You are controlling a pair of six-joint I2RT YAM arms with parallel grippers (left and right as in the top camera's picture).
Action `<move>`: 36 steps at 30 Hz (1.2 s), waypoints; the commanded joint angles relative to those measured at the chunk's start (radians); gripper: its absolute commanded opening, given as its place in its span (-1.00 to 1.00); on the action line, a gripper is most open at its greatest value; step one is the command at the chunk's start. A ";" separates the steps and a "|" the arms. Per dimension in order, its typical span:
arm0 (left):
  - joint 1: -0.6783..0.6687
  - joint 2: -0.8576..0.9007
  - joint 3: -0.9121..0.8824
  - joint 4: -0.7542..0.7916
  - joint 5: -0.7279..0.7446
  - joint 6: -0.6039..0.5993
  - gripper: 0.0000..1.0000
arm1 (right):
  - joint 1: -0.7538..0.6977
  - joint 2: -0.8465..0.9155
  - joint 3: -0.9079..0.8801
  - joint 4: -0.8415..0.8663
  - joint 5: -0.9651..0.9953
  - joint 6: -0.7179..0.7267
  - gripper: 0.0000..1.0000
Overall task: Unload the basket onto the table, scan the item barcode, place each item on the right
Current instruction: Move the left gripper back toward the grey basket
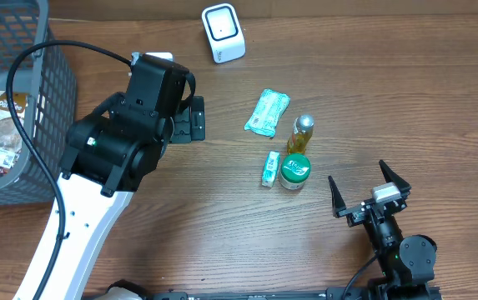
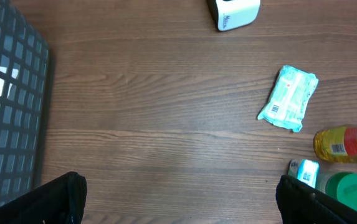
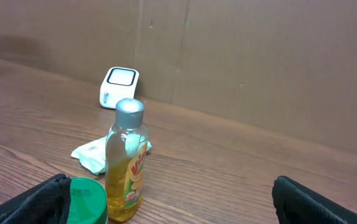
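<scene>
A white barcode scanner (image 1: 223, 32) stands at the back of the table. In front of it lie a pale green packet (image 1: 267, 113), a yellow bottle (image 1: 301, 135) with a silver cap, a green-lidded jar (image 1: 294, 171) and a small white-green tube (image 1: 270, 168). My left gripper (image 1: 190, 121) hovers open left of the packet, holding nothing; its wrist view shows the packet (image 2: 288, 98) with a barcode facing up. My right gripper (image 1: 370, 190) stands open to the right of the jar, empty, facing the bottle (image 3: 127, 162) and the scanner (image 3: 119, 87).
A dark mesh basket (image 1: 22, 100) with bagged goods fills the far left, with a black cable looping over it. A cardboard wall (image 3: 259, 62) rises behind the scanner. Bare wood lies between the basket and the items.
</scene>
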 commanded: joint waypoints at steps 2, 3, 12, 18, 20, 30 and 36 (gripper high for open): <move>0.005 -0.021 0.005 -0.003 0.013 -0.006 1.00 | -0.001 -0.010 -0.011 0.005 -0.001 0.000 1.00; 0.005 -0.021 0.005 -0.003 0.013 -0.006 0.99 | -0.001 -0.010 -0.011 0.005 -0.001 0.000 1.00; 0.005 -0.021 0.005 -0.017 0.018 -0.006 0.99 | -0.001 -0.010 -0.011 0.005 -0.001 0.000 1.00; 0.005 -0.021 0.005 -0.017 0.018 -0.006 1.00 | -0.002 -0.010 -0.011 0.005 -0.001 0.000 1.00; 0.005 -0.021 0.005 -0.018 0.018 -0.006 0.99 | -0.001 -0.010 -0.011 0.005 -0.001 0.000 1.00; 0.005 -0.020 0.005 -0.018 0.019 -0.006 1.00 | -0.001 -0.010 -0.011 0.005 -0.001 0.000 1.00; 0.005 -0.020 0.005 -0.018 0.019 -0.006 0.99 | -0.001 -0.010 -0.011 0.005 -0.001 0.000 1.00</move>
